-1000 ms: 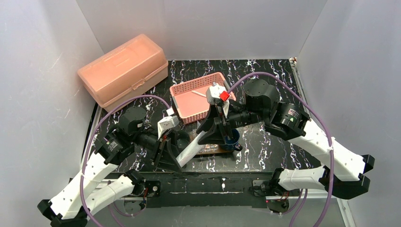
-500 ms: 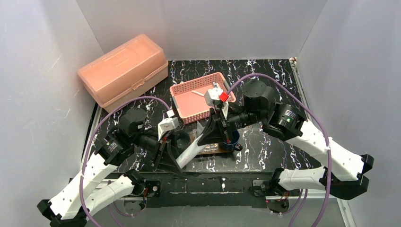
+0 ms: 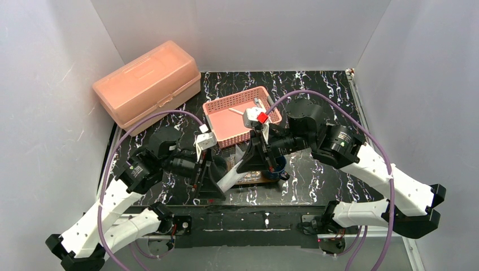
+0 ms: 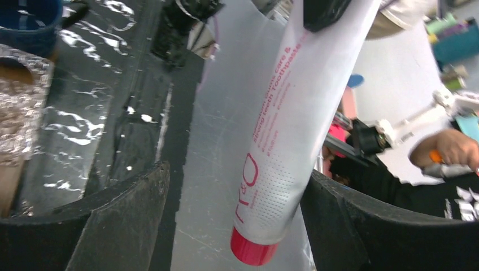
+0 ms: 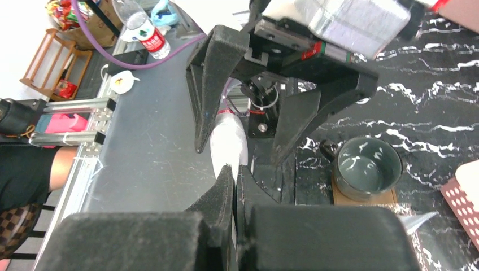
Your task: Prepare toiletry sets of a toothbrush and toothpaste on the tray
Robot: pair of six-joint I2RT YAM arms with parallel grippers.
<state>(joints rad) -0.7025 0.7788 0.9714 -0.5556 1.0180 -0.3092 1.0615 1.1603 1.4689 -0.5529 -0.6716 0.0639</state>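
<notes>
A white toothpaste tube (image 3: 228, 176) with a red cap hangs slanted over the table's near edge. My right gripper (image 5: 235, 169) is shut on its flat end, as the right wrist view shows. In the left wrist view the tube (image 4: 294, 135) runs down between the fingers of my left gripper (image 4: 238, 170), which stands open with a gap on the left side only, the red cap (image 4: 254, 251) lowest. The brown tray (image 3: 254, 179) lies mostly hidden under both grippers. A thin white toothbrush (image 3: 237, 112) lies in the pink basket (image 3: 223, 125).
A peach lidded box (image 3: 148, 82) stands at the back left. A dark blue cup (image 3: 277, 167) sits by the tray's right end, close under my right gripper. White walls enclose the black marbled table (image 3: 322, 90).
My left gripper has opened off the tube and its wrist has shifted forward. My right gripper has shut on the tube's flat end.
</notes>
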